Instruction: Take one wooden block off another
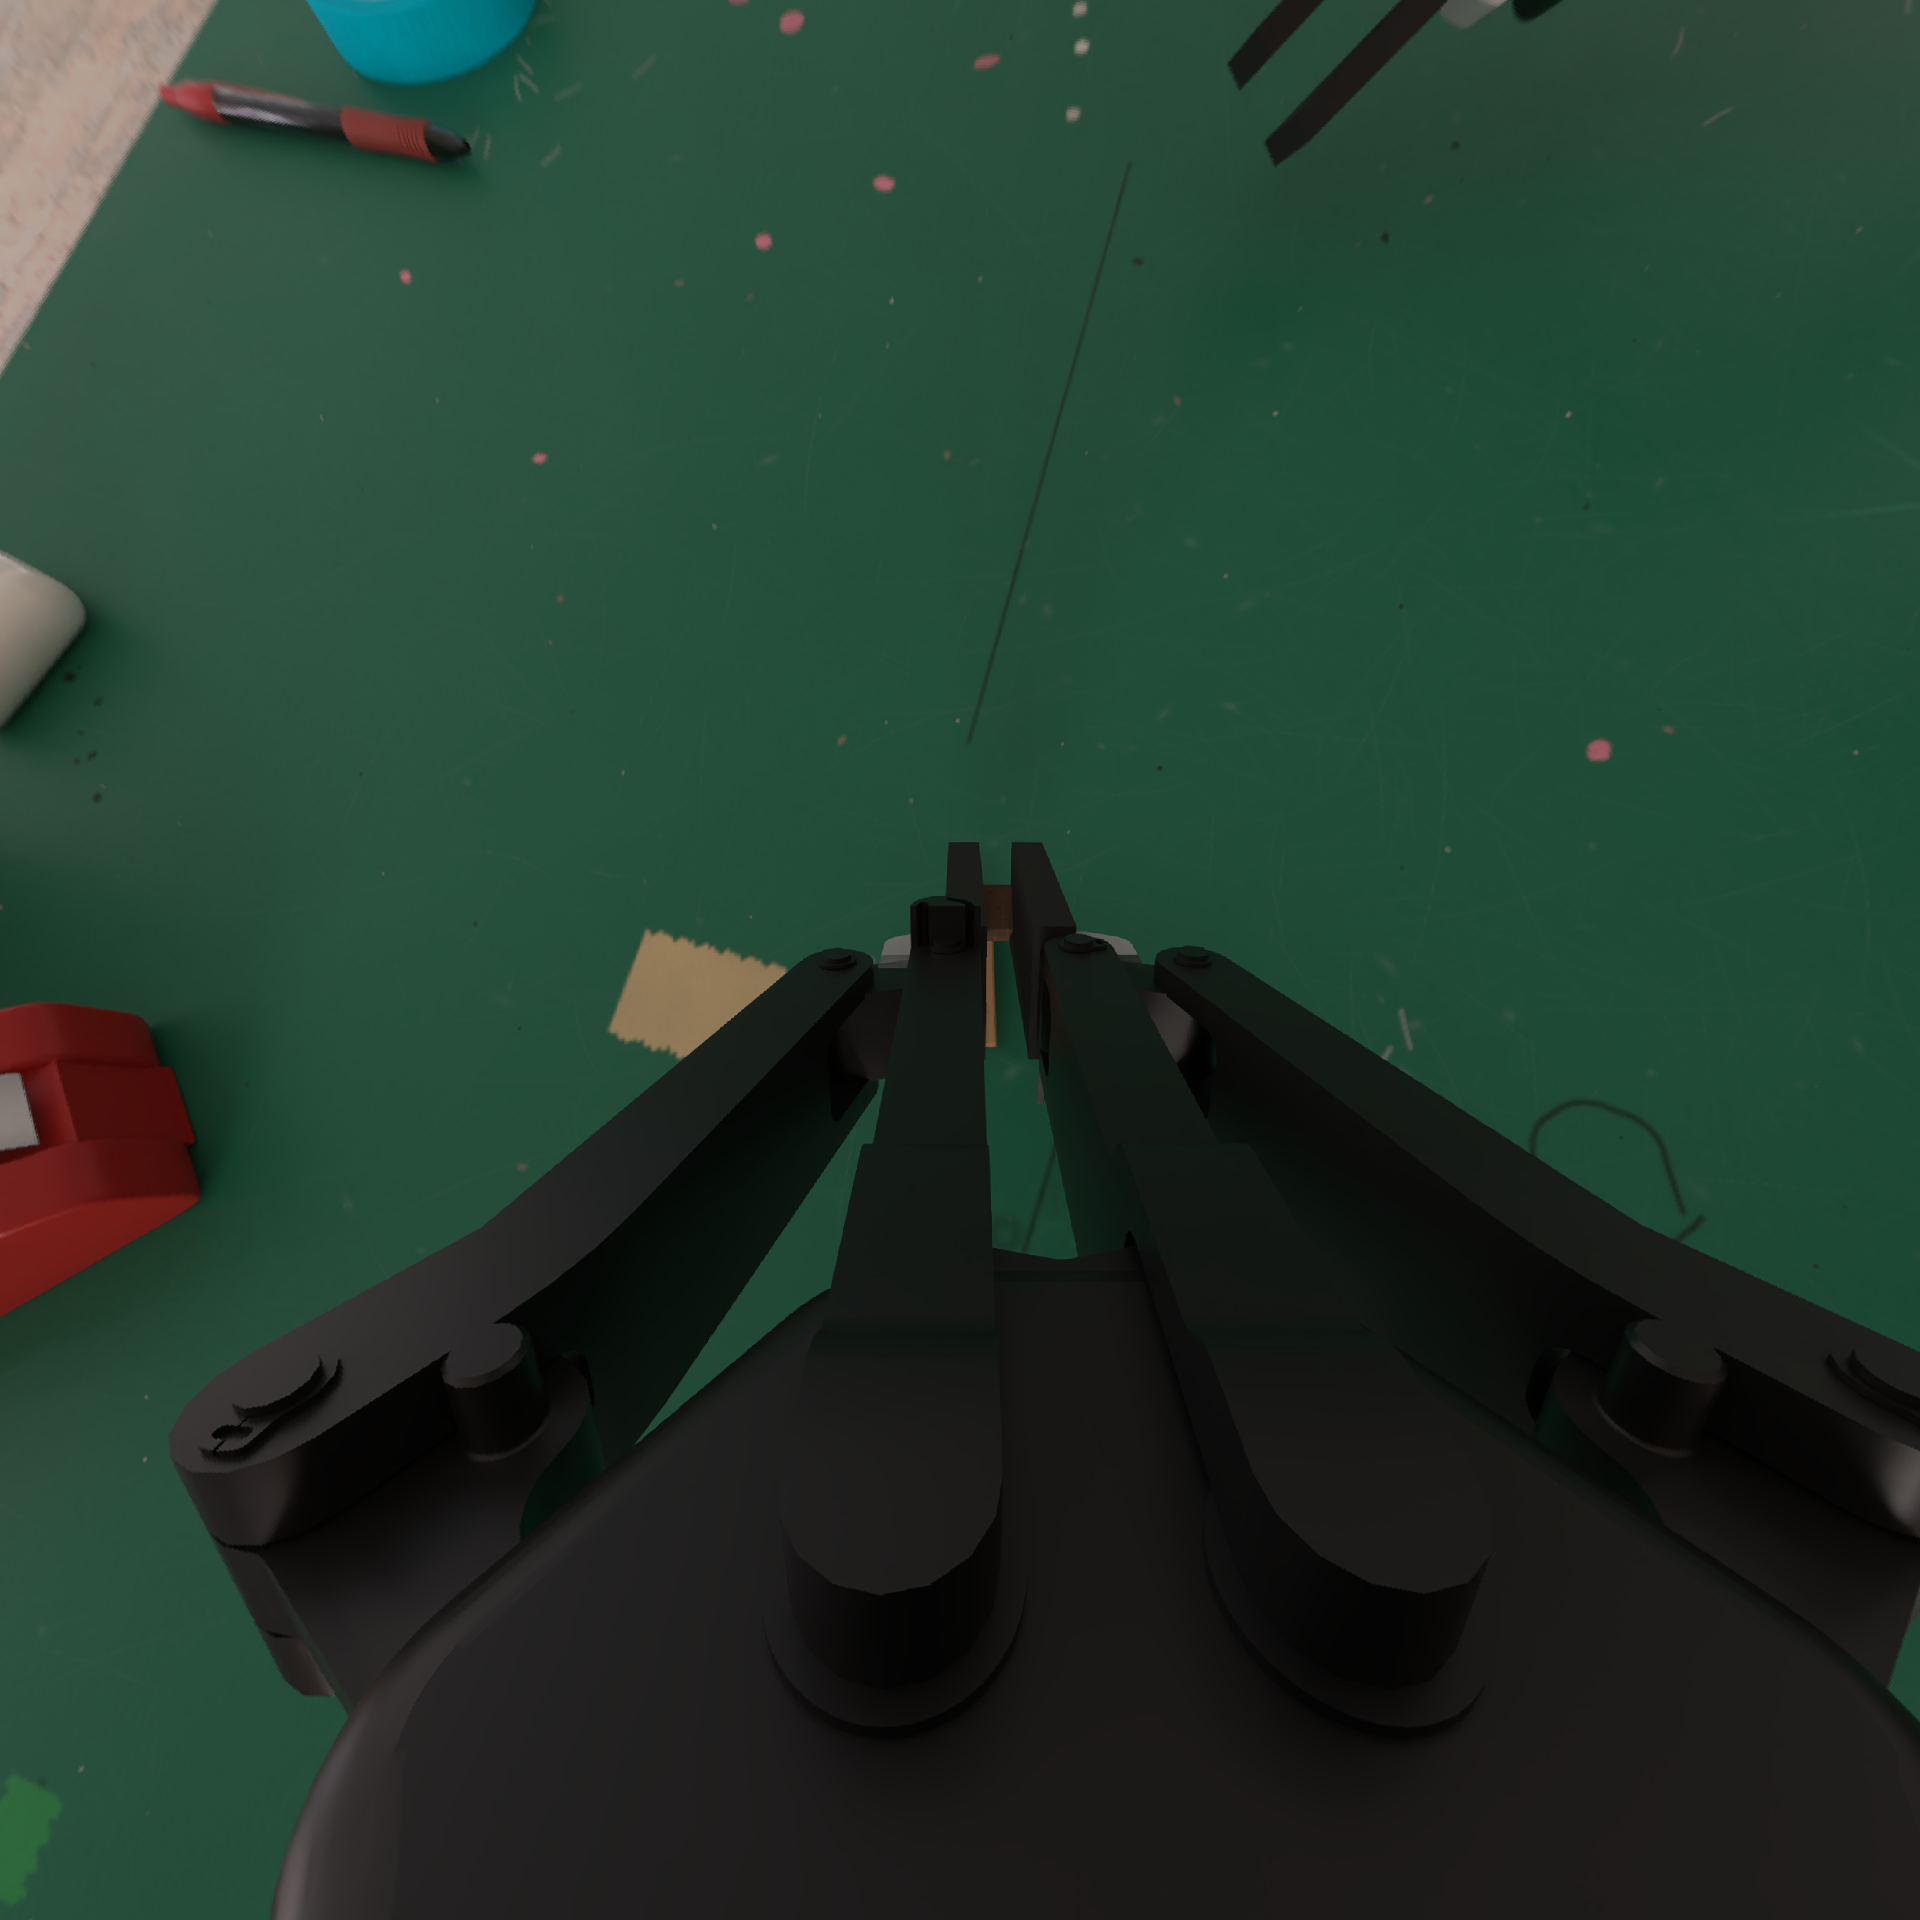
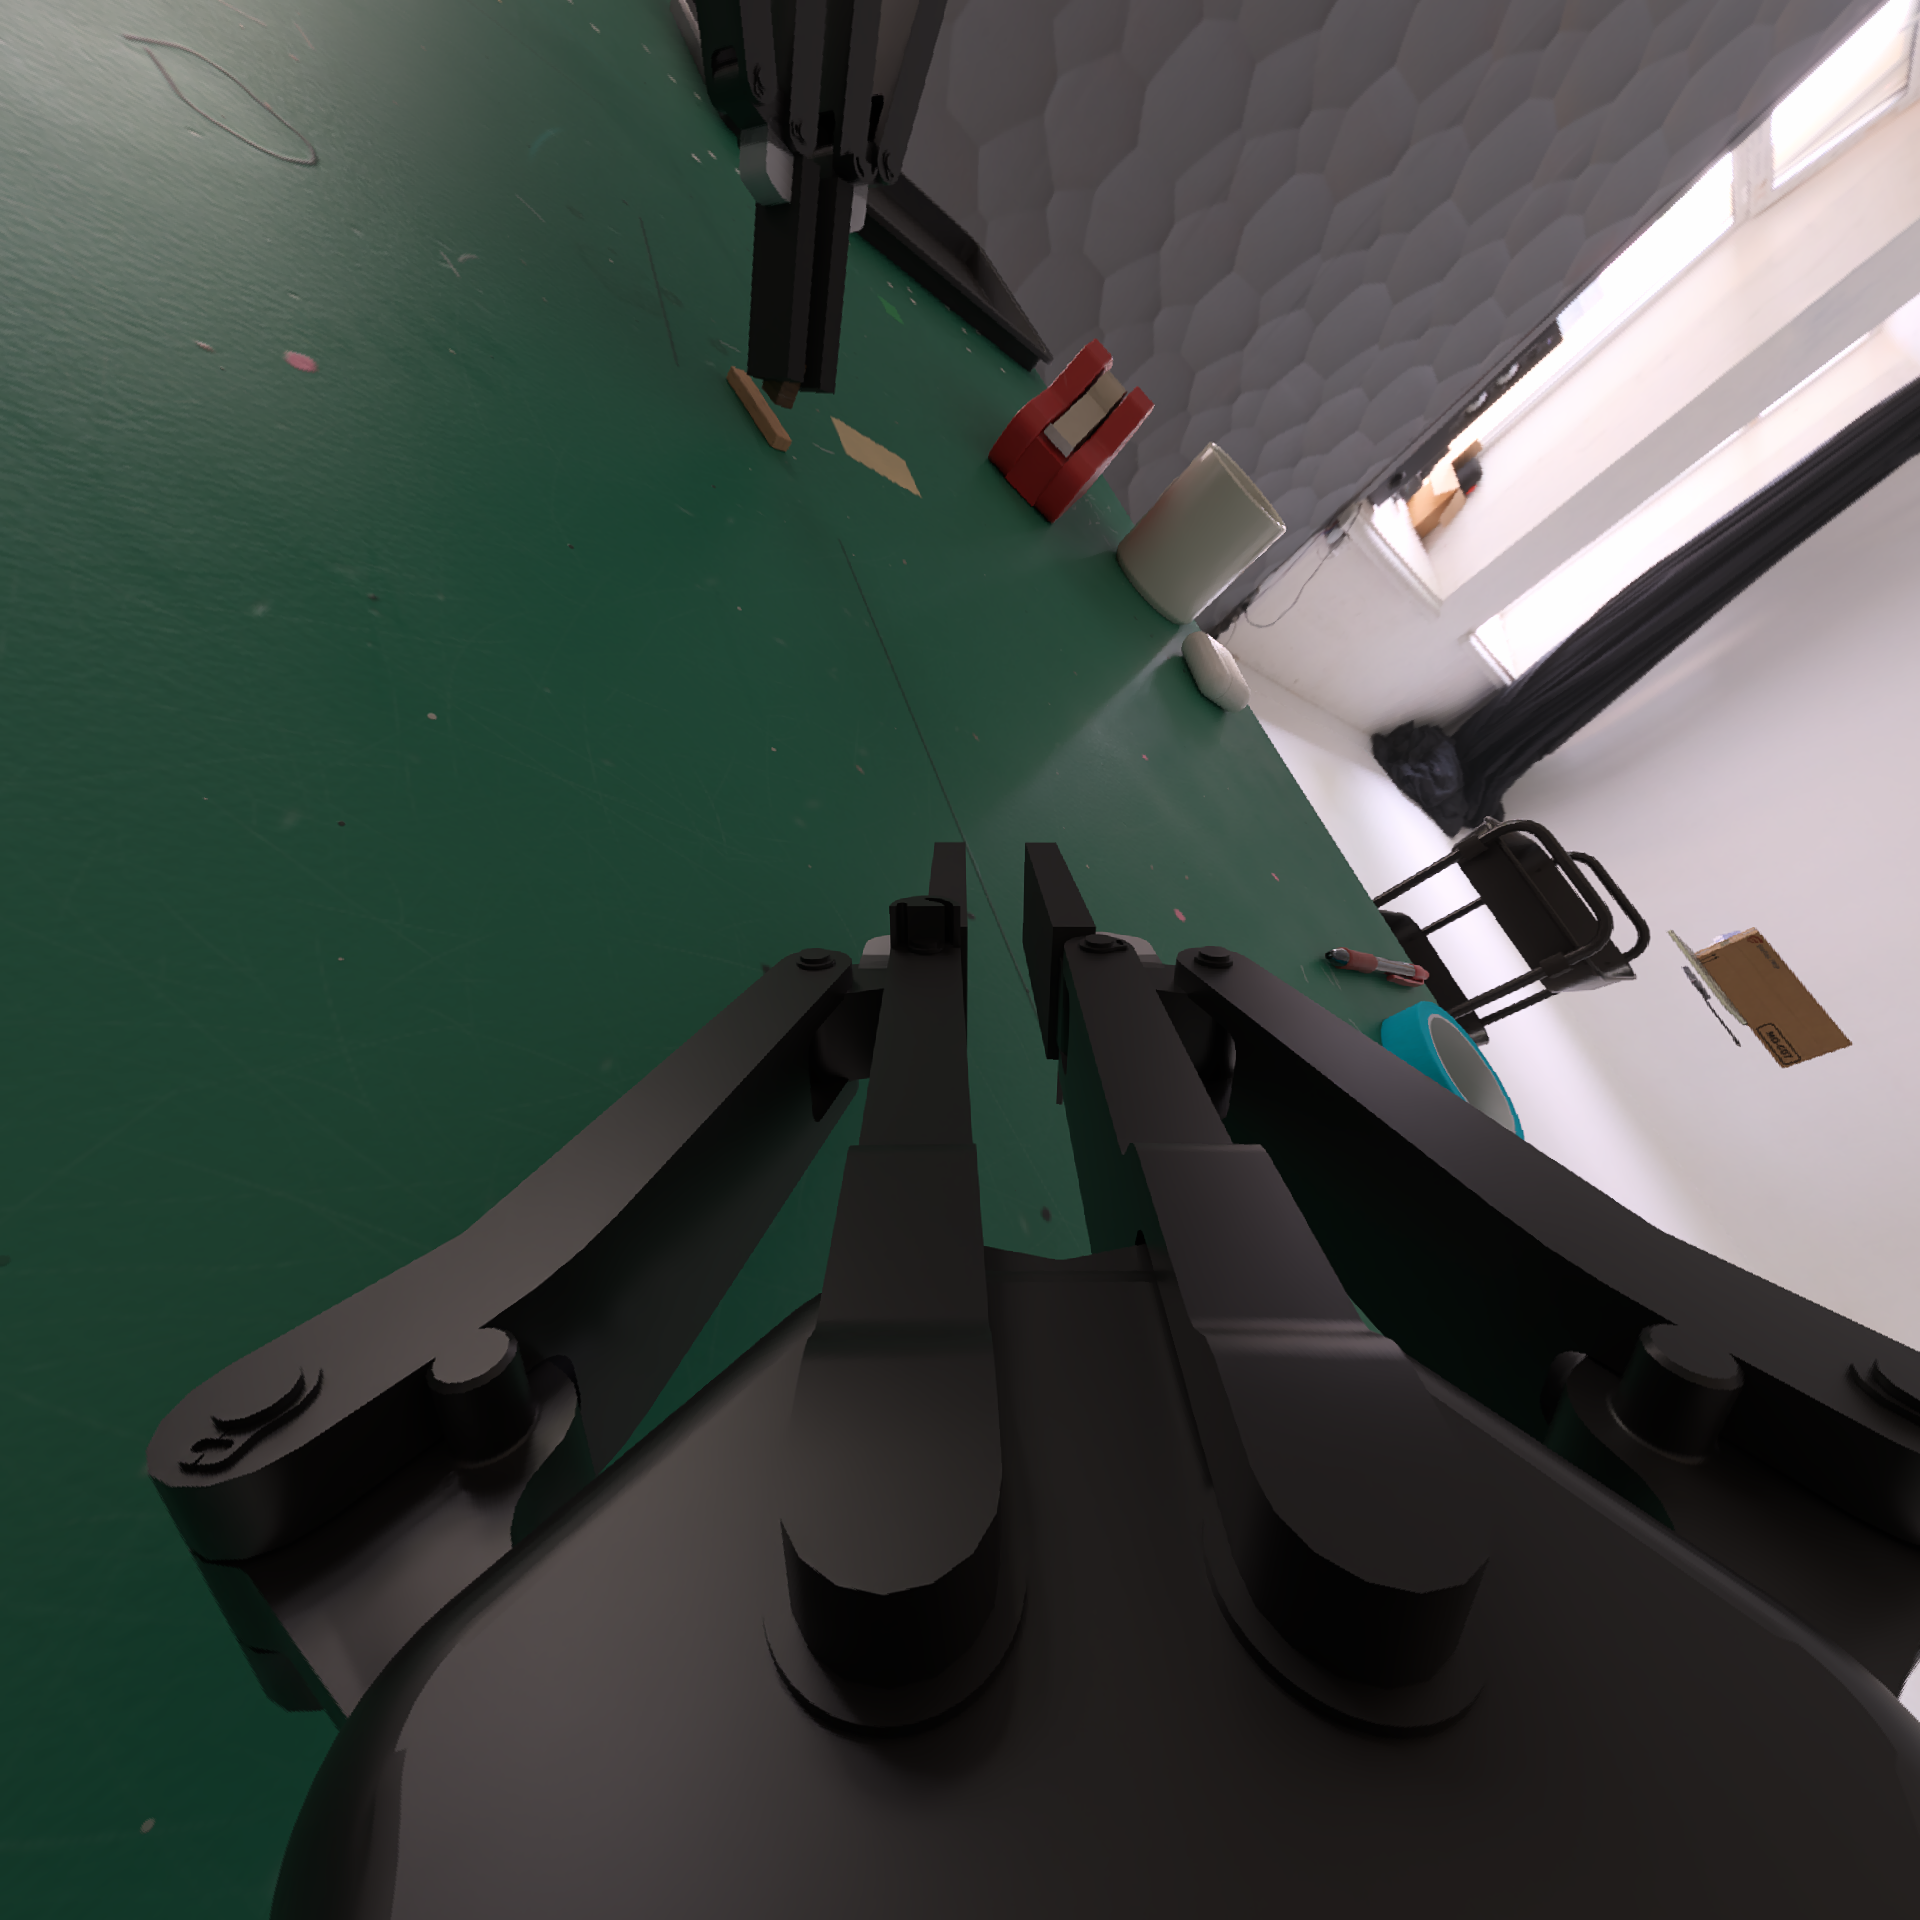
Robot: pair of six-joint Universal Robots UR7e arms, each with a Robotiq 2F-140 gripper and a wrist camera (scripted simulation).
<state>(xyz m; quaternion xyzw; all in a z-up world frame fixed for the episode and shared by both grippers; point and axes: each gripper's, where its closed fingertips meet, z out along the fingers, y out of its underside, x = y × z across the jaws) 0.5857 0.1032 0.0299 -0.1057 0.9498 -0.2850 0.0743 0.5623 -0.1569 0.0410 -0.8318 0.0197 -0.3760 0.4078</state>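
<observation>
Only one thing carries writing — a dark printed label on the brown cardboard box [image 2: 1766, 995] beside the white wall — and nothing else shows any lettering.

The left wrist view looks steeply down along the left gripper [image 1: 995, 868], close above the green mat [image 1: 1351, 520]. The right wrist view looks along the right gripper [image 2: 995, 868] at a low, rolled angle, from farther off, over the mat toward the room. Both views show the red tape dispenser [image 1: 83, 1132] and the red pen [image 1: 312, 120].
</observation>
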